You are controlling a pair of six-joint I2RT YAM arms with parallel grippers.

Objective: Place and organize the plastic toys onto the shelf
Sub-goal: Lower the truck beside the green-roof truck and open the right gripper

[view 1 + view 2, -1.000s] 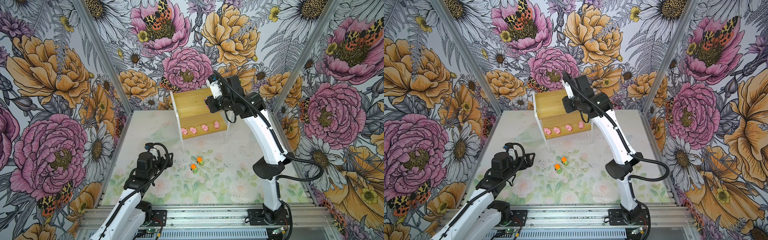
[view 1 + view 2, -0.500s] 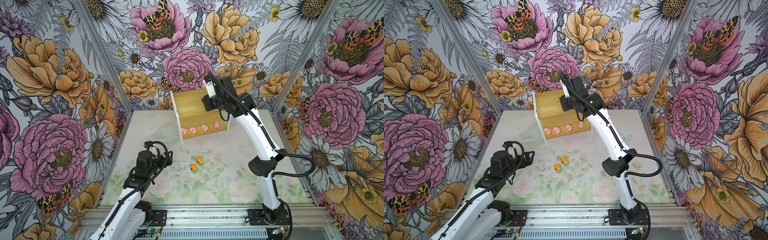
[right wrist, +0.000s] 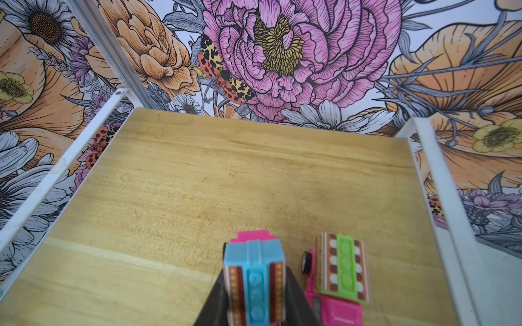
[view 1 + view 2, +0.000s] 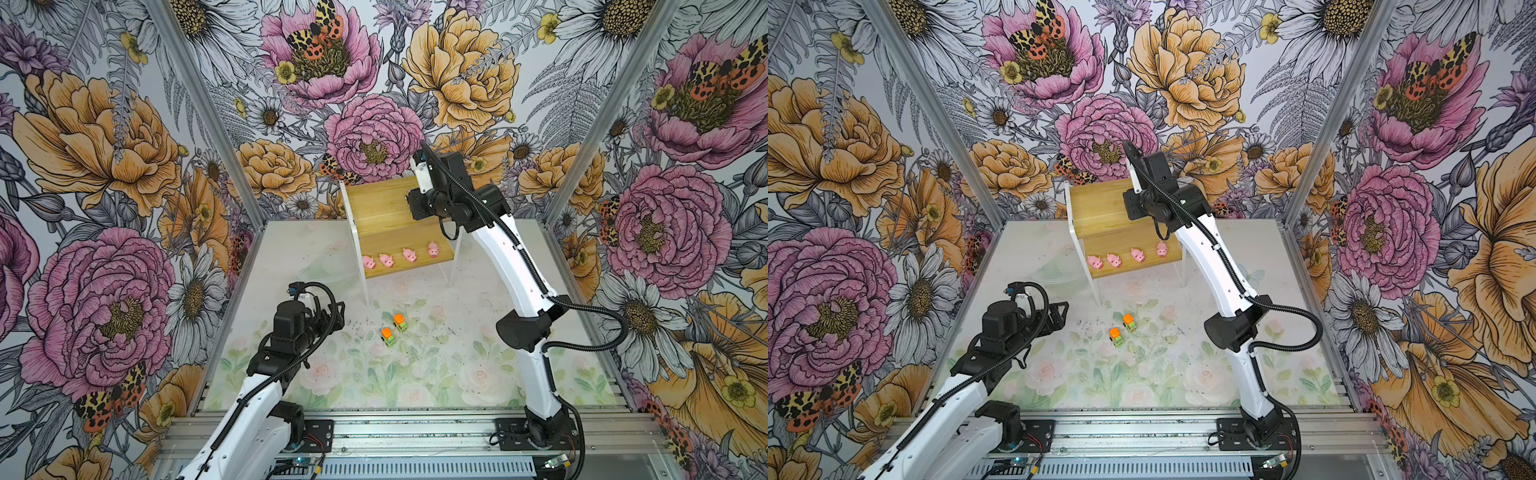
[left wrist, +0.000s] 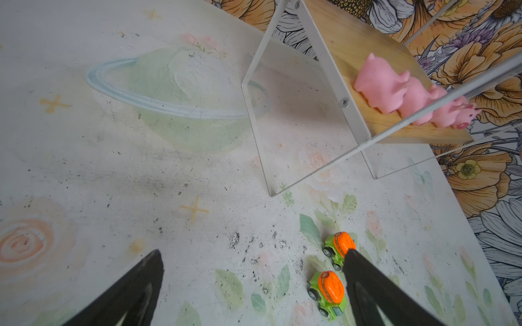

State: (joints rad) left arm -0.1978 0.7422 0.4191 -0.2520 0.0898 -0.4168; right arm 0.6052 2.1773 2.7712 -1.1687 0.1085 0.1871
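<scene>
The shelf point(image 4: 376, 208) point(image 4: 1096, 208) stands at the back, with several pink pigs point(image 4: 386, 260) point(image 4: 1113, 260) point(image 5: 380, 84) in a row on its lower board. In the right wrist view my right gripper point(image 3: 254, 285) is shut on a pink car with a blue striped top point(image 3: 254, 262), low over the upper board point(image 3: 226, 183). A pink car with a green top point(image 3: 339, 268) stands right beside it on that board. Two green trucks with orange tops point(image 4: 400, 322) point(image 4: 388, 336) point(image 5: 339, 247) point(image 5: 329, 290) sit on the table. My left gripper point(image 4: 337, 316) point(image 5: 253, 252) hangs open, left of them.
White side panels point(image 3: 440, 197) rise along both ends of the upper board. A clear acrylic leg point(image 5: 296, 127) of the shelf stands between my left gripper and the pigs. Flowered walls close in the table point(image 4: 457, 374) on three sides.
My right arm has shifted a little to the left over the upper board, still holding the blue-topped car. The left arm and the trucks have not moved.
</scene>
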